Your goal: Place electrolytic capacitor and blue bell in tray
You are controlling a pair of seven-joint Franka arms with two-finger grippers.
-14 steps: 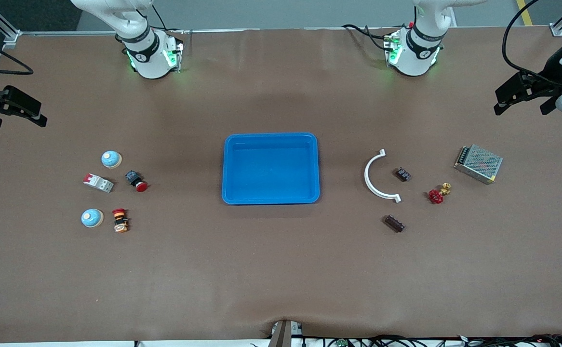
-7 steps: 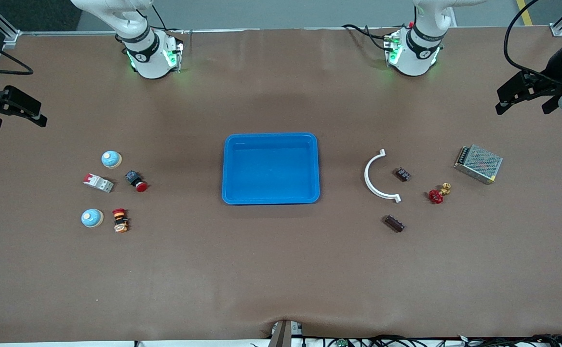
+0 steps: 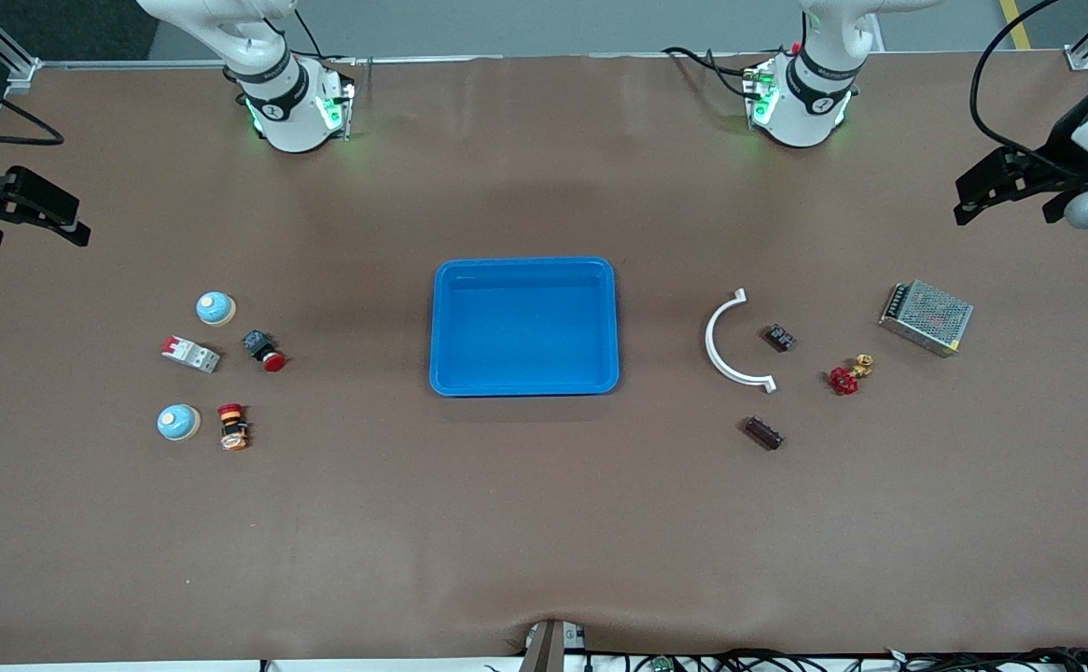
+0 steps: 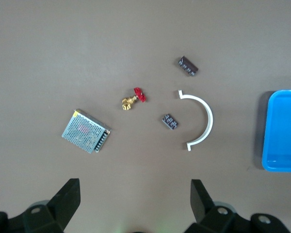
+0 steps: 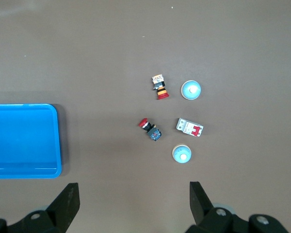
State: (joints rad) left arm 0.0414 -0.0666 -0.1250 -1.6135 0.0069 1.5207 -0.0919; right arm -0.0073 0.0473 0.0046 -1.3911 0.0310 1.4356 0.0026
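Both end effectors hover well apart from tray [image 3: 524, 385].

Glossy plastic tray [image 3: 524, 385] (smooth); matt brown table [image 3: 525, 523]; perforated-metal box [image 3: 927, 317].

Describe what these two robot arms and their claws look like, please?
Both arms are glossy white with black bands at the joints; their bases glow green and trail black cables. The left gripper and right gripper are black, each with two blunt angular fingers. A black cable loops above the left one.
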